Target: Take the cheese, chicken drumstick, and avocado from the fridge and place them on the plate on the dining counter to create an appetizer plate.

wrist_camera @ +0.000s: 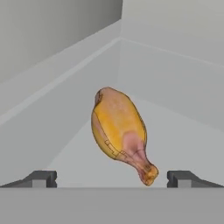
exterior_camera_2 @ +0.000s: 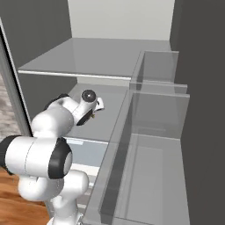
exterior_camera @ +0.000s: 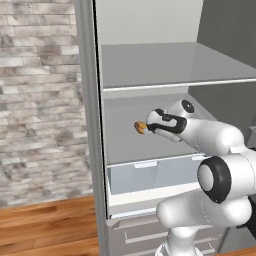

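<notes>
The chicken drumstick [wrist_camera: 119, 131] is golden-brown and lies on the middle shelf [exterior_camera: 125, 147] of the open fridge [exterior_camera: 175, 65], its thin bone end towards the hand. My gripper [wrist_camera: 113, 178] is open just short of it, one fingertip on each side of the bone end and neither touching it. From the left base view the drumstick [exterior_camera: 140, 127] shows right at the front of the gripper [exterior_camera: 148, 126], near the shelf's left wall. The cheese, the avocado, the plate and the dining counter are out of view.
An upper grey shelf [exterior_camera_2: 96, 57] hangs close above the arm. A translucent drawer [exterior_camera: 150, 176] sits under the middle shelf. The fridge door's bins [exterior_camera_2: 154, 114] stand open at the right. A brick wall [exterior_camera: 40, 100] and wooden floor [exterior_camera: 45, 225] lie left.
</notes>
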Controlling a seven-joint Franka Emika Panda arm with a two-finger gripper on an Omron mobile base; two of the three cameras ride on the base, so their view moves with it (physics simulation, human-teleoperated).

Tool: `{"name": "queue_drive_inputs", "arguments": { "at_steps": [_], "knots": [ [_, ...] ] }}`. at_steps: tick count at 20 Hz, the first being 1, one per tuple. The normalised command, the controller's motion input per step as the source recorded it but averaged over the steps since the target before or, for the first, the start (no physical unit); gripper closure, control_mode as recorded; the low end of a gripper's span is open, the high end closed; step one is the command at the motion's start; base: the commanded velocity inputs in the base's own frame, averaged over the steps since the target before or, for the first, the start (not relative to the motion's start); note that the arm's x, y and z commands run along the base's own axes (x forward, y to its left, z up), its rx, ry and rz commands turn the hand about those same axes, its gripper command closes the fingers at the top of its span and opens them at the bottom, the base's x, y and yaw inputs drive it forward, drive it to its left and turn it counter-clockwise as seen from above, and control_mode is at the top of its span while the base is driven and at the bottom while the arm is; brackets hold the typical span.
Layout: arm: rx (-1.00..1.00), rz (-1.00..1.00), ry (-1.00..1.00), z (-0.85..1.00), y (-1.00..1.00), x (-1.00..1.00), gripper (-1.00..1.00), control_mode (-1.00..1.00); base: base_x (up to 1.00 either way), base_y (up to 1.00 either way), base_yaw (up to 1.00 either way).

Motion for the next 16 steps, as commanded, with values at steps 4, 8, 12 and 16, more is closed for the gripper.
{"name": "queue_drive_inputs", "arguments": {
  "at_steps": [4, 8, 12, 16],
  "knots": [
    [0.00, 0.04, 0.02, -0.39, 0.00, 0.27, -1.00, -1.00, 0.00, 0.00, 0.00],
    [0.00, 0.05, 0.06, -0.38, 0.00, 0.32, -1.00, -1.00, 0.00, 0.00, 0.00],
    [0.00, 0.07, 0.07, -0.32, 0.00, 0.35, -1.00, -1.00, 0.00, 0.00, 0.00],
    [0.00, 0.07, 0.08, -0.25, 0.00, 0.43, -1.00, -1.00, 0.00, 0.00, 0.00]
  ]
}}
